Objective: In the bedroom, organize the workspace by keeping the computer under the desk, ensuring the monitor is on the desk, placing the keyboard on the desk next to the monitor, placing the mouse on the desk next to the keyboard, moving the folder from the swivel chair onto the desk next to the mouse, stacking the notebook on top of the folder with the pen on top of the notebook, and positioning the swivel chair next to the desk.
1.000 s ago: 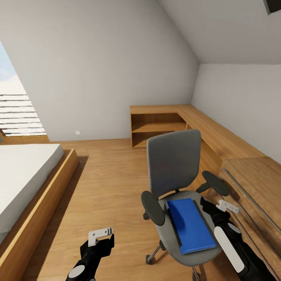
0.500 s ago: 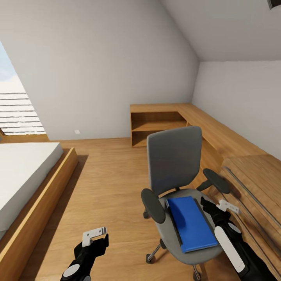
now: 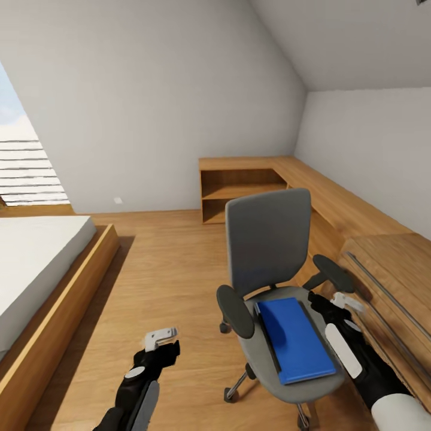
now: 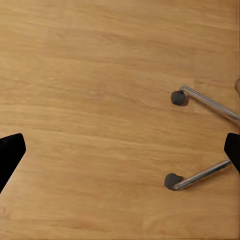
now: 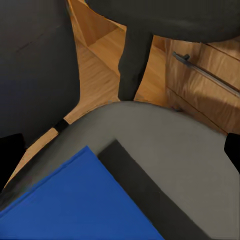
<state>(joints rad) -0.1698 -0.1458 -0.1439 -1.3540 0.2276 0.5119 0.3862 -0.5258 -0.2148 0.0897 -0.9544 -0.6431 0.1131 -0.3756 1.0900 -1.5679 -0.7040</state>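
Observation:
The swivel chair stands on the wood floor of the bedroom, grey seat and tall back facing me. The bright blue folder lies flat on its seat, its dark spine toward the left armrest. My right gripper hovers open just beside the seat's right edge, under the right armrest; its wrist view looks down on the folder and the grey seat. My left gripper hangs open over bare floor left of the chair, and its wrist view catches two chrome chair legs with castors.
A low bed on a wooden frame runs along the left. A wooden shelf unit fills the far corner, and a light wooden chest with metal bar handles sits close on the right of the chair. Open floor lies between bed and chair.
My left gripper has moved right and a little forward, toward the chair's base. The right gripper has barely shifted beside the seat. The view has tilted slightly.

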